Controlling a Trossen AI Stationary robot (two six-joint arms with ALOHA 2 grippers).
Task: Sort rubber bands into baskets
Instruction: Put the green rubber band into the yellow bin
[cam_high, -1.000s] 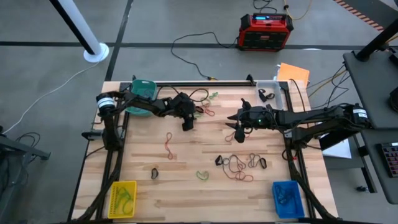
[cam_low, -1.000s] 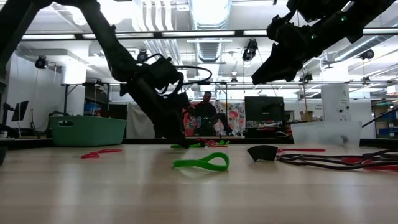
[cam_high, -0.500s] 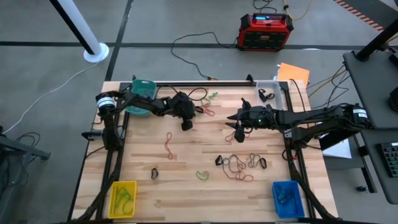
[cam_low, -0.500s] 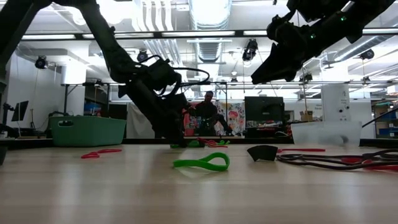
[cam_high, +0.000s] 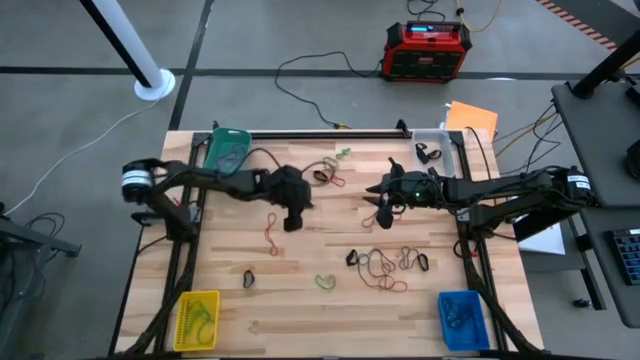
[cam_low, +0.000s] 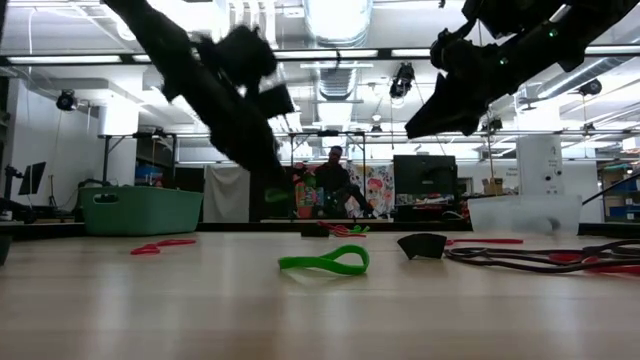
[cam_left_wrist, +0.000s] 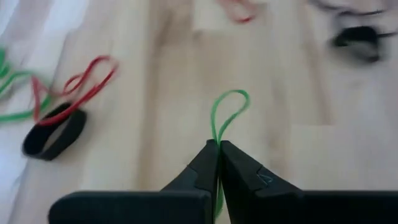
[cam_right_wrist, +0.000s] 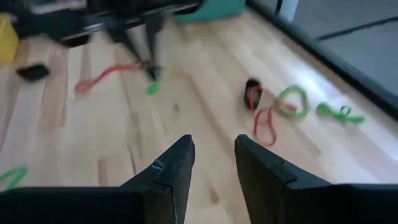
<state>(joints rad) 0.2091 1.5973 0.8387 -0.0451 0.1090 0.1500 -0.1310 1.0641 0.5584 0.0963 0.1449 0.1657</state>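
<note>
Item: left gripper (cam_left_wrist: 218, 144), jaws pinched shut on a thin green rubber band (cam_left_wrist: 229, 111), lifted clear of the table (cam_high: 300, 290); step, carry; next move, swing toward 7 o'clock to the yellow basket and release; right gripper (cam_right_wrist: 212, 152), part open and empty, waits mid-table.

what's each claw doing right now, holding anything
Left claw: shut on a green band, lifted off the table.
Right claw: open, holding nothing, up over the table's middle.
</note>
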